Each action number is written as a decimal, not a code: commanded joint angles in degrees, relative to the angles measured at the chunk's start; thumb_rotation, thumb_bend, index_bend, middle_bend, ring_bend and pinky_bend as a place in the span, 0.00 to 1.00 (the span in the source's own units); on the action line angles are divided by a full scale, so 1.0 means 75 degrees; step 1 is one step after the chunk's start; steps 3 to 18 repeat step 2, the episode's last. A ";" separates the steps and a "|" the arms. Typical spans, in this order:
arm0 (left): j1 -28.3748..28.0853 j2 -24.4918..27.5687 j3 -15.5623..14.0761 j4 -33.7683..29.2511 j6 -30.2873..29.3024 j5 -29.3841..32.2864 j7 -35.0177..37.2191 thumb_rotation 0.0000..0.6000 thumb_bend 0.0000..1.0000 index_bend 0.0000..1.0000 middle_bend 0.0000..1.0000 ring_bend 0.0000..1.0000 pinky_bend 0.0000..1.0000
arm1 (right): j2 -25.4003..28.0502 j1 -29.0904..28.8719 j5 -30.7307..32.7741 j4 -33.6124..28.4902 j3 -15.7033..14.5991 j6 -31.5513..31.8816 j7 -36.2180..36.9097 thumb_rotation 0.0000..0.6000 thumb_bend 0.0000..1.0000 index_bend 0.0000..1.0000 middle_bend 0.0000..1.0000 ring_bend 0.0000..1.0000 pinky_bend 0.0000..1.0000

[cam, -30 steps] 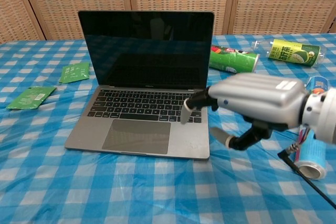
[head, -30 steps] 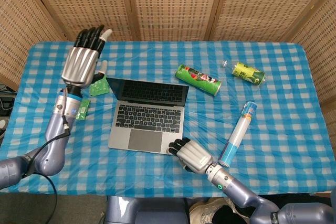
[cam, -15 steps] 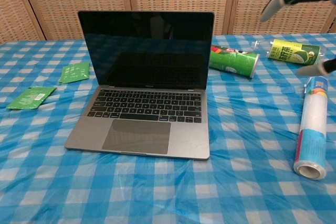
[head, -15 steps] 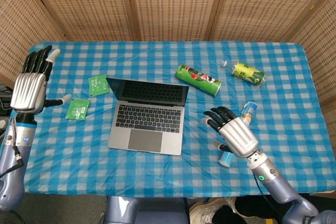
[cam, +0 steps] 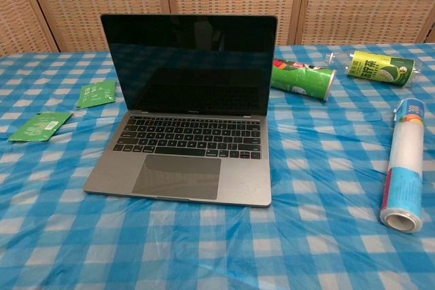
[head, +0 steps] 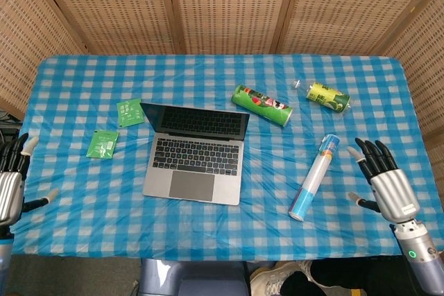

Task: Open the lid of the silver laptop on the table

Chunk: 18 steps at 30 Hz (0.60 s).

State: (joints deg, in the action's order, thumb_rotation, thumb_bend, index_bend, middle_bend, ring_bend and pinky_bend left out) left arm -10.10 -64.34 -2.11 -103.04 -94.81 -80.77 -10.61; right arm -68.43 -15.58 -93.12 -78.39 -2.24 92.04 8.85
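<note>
1. Fingers (head: 372, 152) of right hand (head: 388, 188): spread, pointing away from body, holding nothing; well right of laptop (head: 197, 152), off its front-right side, beyond roll (head: 314, 176).
2. Fingers (head: 14, 149) of left hand (head: 8, 188): spread, thumb out to side, holding nothing; well left of laptop, at table (head: 388, 95) edge. Neither hand seen in chest view.
3. Laptop: silver, near table centre, lid (cam: 189, 63) up past vertical, dark screen facing body, keyboard and trackpad exposed. Judged: task done, hands drawn clear.
4. Roll: blue-and-white tube lying right of laptop, well apart from it, between laptop and right hand.
5. Green can (head: 261, 105): on its side behind laptop's right rear corner, near but apart.
6. Yellow-green-labelled bottle (head: 328, 96): on its side, further right of laptop than green can.
7. Packets (head: 103, 143): two flat green ones just left of laptop, one beside lid hinge, one nearer left hand.
8. Risks, judged: right hand returning inward could knock roll rolling toward laptop; backward shove on lid could topple it onto green can; snagged checked cloth could drag laptop.
</note>
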 commanded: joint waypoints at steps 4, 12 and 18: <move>0.0560 -0.0481 -0.0402 0.0462 -0.0325 -0.0470 0.0076 1.00 0.00 0.00 0.00 0.00 0.00 | 0.0200 0.0487 0.0269 -0.0457 -0.0088 0.0200 -0.0074 1.00 0.00 0.03 0.00 0.00 0.00; 0.0560 -0.0481 -0.0402 0.0462 -0.0325 -0.0470 0.0076 1.00 0.00 0.00 0.00 0.00 0.00 | 0.0200 0.0487 0.0269 -0.0457 -0.0088 0.0200 -0.0074 1.00 0.00 0.03 0.00 0.00 0.00; 0.0560 -0.0481 -0.0402 0.0462 -0.0325 -0.0470 0.0076 1.00 0.00 0.00 0.00 0.00 0.00 | 0.0200 0.0487 0.0269 -0.0457 -0.0088 0.0200 -0.0074 1.00 0.00 0.03 0.00 0.00 0.00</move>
